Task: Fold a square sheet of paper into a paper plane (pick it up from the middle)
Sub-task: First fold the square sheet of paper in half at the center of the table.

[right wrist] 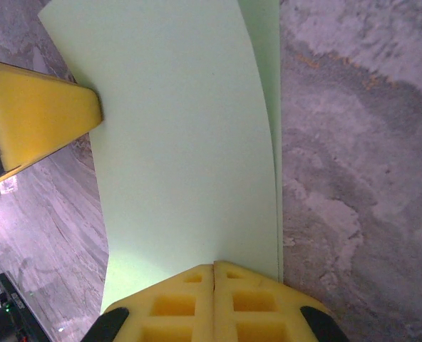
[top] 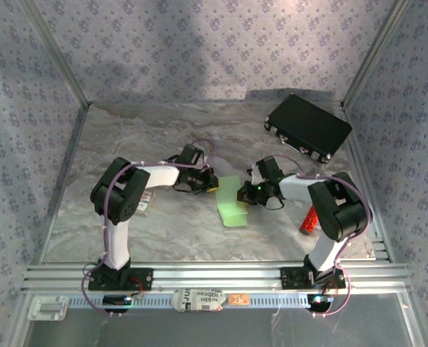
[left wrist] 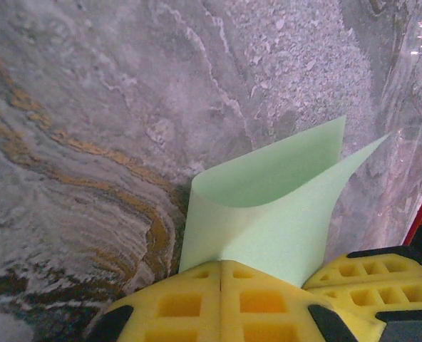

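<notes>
The top camera hangs high behind the two arm bases, facing forward and down over the whole desk (top: 163,231) to the back wall (top: 199,43). Each wrist camera peers along its own yellow pads, close above the desk: left fingers (left wrist: 175,306), right fingers (right wrist: 175,306). All three views share the square sheet of paper (top: 232,206).
</notes>
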Robot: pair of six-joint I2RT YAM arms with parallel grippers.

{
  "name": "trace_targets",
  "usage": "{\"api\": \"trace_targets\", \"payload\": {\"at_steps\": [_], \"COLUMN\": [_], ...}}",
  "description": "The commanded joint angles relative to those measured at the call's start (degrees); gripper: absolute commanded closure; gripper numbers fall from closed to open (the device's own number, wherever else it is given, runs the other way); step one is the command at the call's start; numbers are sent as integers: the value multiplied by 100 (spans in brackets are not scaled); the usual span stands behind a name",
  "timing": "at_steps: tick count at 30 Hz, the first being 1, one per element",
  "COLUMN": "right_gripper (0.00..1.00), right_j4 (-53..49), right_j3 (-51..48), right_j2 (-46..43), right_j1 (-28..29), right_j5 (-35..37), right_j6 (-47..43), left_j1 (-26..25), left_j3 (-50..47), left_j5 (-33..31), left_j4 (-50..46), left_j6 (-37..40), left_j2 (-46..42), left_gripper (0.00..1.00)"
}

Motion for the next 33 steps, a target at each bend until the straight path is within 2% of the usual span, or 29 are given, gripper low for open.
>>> {"api": "trace_targets", "payload": {"at_steps": [1,4,12,20,33], "right_gripper": [100,100,100,100,100], "right_j4": [-801,-806,-828,-837,-868], "right_j3": [-265,-262,-241,-251,-285], "right_j2": [363,357,339,334,320], "right_j1": [51,55,53,56,55], "right_j5": [847,848,841,858,859], "right_j6": [-148,-148,-157,-166,-201], "left_j1": [111,106,20,20,129], "left_j3": [39,57,59,431,645], "left_j5": [-247,-352,-9,236,-349], "left_j4": [-100,-165,35,-85,-513], "left_j6": [37,-38,-4,153,432], "left_j2": [147,91,-348,49,525], "left_gripper": [100,100,100,100,100]}}
